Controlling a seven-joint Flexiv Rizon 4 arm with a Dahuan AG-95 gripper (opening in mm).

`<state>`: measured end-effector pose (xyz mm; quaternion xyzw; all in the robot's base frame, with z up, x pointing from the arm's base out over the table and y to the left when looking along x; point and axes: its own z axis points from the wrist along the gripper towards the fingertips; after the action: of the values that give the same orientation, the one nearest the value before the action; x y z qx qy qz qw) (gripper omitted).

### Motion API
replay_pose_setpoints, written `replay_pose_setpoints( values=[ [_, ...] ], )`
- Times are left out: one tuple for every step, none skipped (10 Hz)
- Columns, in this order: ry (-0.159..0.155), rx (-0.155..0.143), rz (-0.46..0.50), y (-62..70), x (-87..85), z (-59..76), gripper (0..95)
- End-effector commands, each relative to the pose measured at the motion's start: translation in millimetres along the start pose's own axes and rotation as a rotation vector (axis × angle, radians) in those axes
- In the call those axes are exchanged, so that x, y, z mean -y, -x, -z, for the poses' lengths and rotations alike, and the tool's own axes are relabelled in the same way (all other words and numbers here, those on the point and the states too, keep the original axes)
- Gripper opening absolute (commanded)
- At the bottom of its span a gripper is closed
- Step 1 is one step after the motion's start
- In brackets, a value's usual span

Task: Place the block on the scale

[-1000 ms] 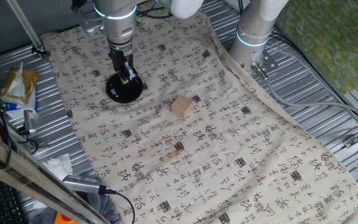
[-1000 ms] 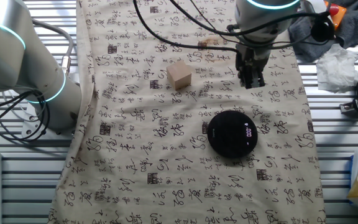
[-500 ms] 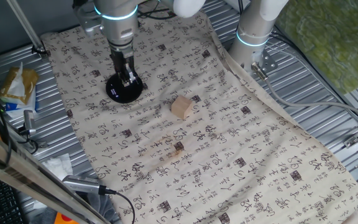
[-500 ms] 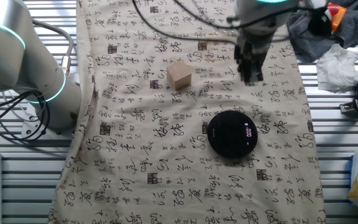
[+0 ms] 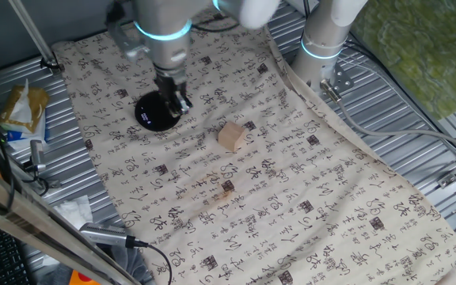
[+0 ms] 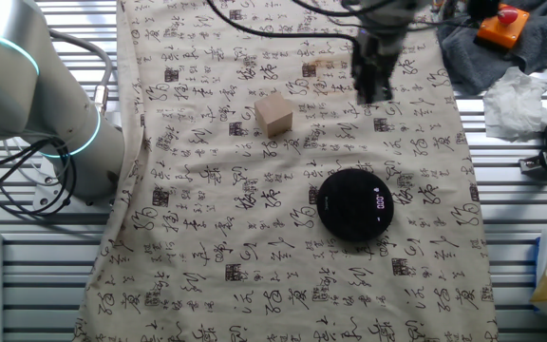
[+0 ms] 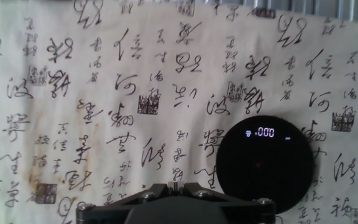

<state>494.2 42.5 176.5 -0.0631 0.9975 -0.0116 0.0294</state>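
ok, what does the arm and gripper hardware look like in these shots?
The arm has a grey-white rounded shell with a glowing cyan ring at the wrist joint. The gripper is small, dark, with two slim metal fingers. Black cables trail above the cloth. No readable markings.

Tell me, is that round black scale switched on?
On. The scale shows lit digits, 000, on its glossy top, and nothing is resting on it.
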Motion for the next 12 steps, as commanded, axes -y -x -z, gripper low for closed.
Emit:
replay_pose_setpoints(
  values=[
    [0.008,-0.001,-0.015,-12.8,-11.9,4.5,0.0],
    [0.008,-0.005,-0.013,-15.9,-15.3,5.5,0.0],
    [0.008,-0.004,-0.021,-21.5,-20.9,5.4,0.0],
    [0.009,-0.002,-0.033,-26.9,-25.4,4.0,0.0],
    [0.010,-0.002,-0.039,-30.5,-27.8,2.7,0.0],
    [0.012,-0.001,-0.039,-33.6,-29.3,1.2,19.0],
    [0.013,0.000,-0.034,-37.2,-29.6,-0.4,19.0],
    [0.014,0.005,-0.035,-41.0,-30.1,-1.6,38.0],
    [0.017,0.011,-0.036,-44.4,-30.9,-3.1,38.0],
    [0.017,0.016,-0.039,-47.2,-32.1,-4.6,38.0],
    [0.017,0.024,-0.042,-51.0,-34.5,-7.1,38.0],
    [0.018,0.025,-0.043,-53.7,-36.4,-9.0,38.0]
  ],
)
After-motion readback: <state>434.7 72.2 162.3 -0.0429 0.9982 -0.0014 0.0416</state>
